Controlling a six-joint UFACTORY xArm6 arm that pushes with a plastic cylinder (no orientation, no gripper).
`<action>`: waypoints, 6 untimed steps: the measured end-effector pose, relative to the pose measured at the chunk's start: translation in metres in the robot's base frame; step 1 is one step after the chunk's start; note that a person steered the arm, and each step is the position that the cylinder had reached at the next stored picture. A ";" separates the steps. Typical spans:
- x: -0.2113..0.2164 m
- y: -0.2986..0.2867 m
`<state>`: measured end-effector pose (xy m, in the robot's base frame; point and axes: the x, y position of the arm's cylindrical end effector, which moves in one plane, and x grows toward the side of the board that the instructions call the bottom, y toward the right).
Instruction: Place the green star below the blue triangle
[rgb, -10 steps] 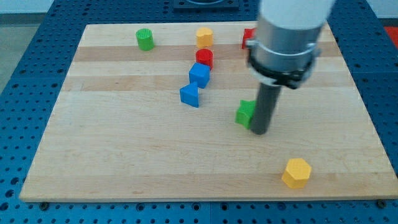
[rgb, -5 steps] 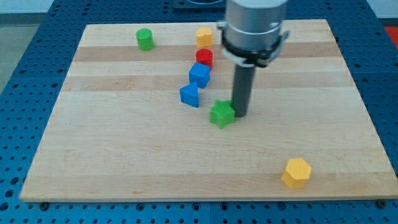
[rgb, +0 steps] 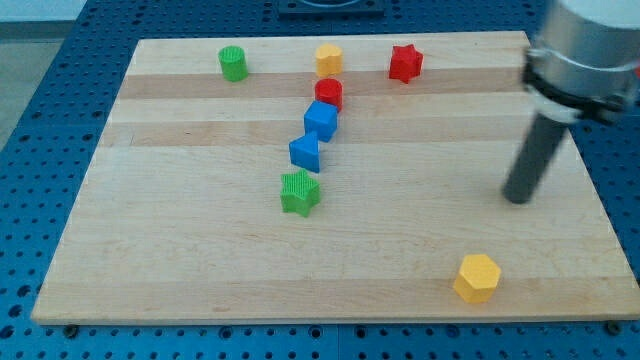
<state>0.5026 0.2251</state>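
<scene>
The green star (rgb: 299, 192) lies on the wooden board just below the blue triangle (rgb: 306, 153), close to it or touching it. A blue cube (rgb: 321, 120) sits right above the triangle, with a red cylinder (rgb: 328, 93) above that. My tip (rgb: 517, 198) is far to the view's right of the star, down on the board, touching no block.
A green cylinder (rgb: 233, 63) stands at the top left. A yellow block (rgb: 328, 59) and a red star (rgb: 405, 63) are near the top edge. A yellow hexagon (rgb: 477, 277) lies near the bottom right. The board's (rgb: 150, 250) right edge is close to my tip.
The green star has slid left and ended under the blue triangle. My tip has left it and swung far to the right. The red star is uncovered.
</scene>
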 end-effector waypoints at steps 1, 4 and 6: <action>0.051 0.020; 0.103 -0.124; 0.074 -0.116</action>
